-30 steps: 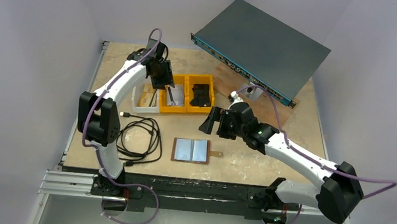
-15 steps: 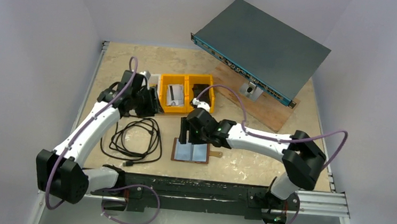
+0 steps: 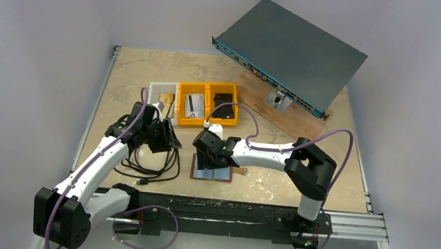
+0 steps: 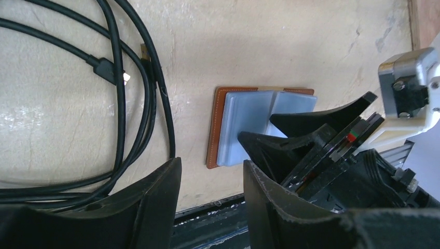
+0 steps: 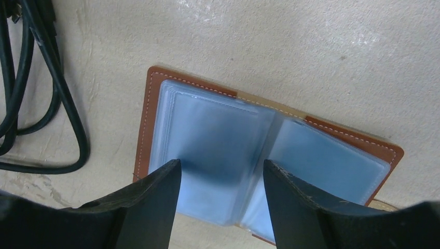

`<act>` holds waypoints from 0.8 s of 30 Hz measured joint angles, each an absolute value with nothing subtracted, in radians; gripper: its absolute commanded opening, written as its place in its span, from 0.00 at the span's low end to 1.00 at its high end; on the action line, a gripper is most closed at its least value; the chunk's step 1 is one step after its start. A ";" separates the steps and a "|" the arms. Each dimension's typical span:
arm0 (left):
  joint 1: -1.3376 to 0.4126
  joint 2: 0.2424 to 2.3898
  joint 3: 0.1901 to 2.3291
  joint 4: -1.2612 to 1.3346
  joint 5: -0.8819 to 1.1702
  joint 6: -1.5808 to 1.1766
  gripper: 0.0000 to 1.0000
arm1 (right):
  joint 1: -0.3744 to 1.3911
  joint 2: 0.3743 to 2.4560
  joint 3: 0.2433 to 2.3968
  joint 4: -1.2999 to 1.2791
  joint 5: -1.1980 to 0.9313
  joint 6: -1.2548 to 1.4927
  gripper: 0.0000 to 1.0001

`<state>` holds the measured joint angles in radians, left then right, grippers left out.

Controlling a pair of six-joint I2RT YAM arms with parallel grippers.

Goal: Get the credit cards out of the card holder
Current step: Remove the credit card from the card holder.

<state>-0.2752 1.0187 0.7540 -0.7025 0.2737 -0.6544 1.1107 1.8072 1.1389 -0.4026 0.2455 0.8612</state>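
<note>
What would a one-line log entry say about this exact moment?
stage: approach | right gripper: open, above the open card holder | left gripper: open, empty, over black cable | held: nothing

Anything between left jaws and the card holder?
Nothing: left wrist view shows bare table from the left gripper to the card holder; black cable lies aside.

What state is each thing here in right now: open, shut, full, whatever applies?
card holder: lying open, pockets up, no card showing.
right claw: open, poised over the holder.
left claw: open, empty.
black cable: loosely coiled, plug free.
white bin: holds tan cards.
middle bin: yellow, holds a grey card.
end yellow bin: holds a black object.
</note>
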 measured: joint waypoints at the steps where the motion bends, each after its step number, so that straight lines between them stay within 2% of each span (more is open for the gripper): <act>1: -0.275 1.019 0.741 -0.693 0.279 -0.661 0.47 | 1.111 1.814 1.143 -0.405 0.246 0.862 0.59; 7: -0.285 1.031 0.692 -0.645 0.301 -0.675 0.46 | 1.113 1.839 1.161 -0.404 0.245 0.870 0.53; 10: -0.314 1.045 0.679 -0.622 0.305 -0.691 0.44 | 1.112 1.838 1.153 -0.386 0.242 0.878 0.40; 14: -0.377 1.078 0.665 -0.582 0.309 -0.720 0.40 | 1.106 1.815 1.102 -0.326 0.226 0.897 0.28; 19: -0.457 1.148 0.653 -0.522 0.314 -0.766 0.30 | 1.079 1.769 1.012 -0.231 0.183 0.914 0.18; 24: -0.493 1.222 0.641 -0.451 0.336 -0.802 0.16 | 1.043 1.724 0.911 -0.101 0.111 0.921 0.13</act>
<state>-0.4931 1.2217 0.6411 -0.4507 0.3359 -0.8017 1.0431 1.7245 0.9112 -0.1009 0.1112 0.9215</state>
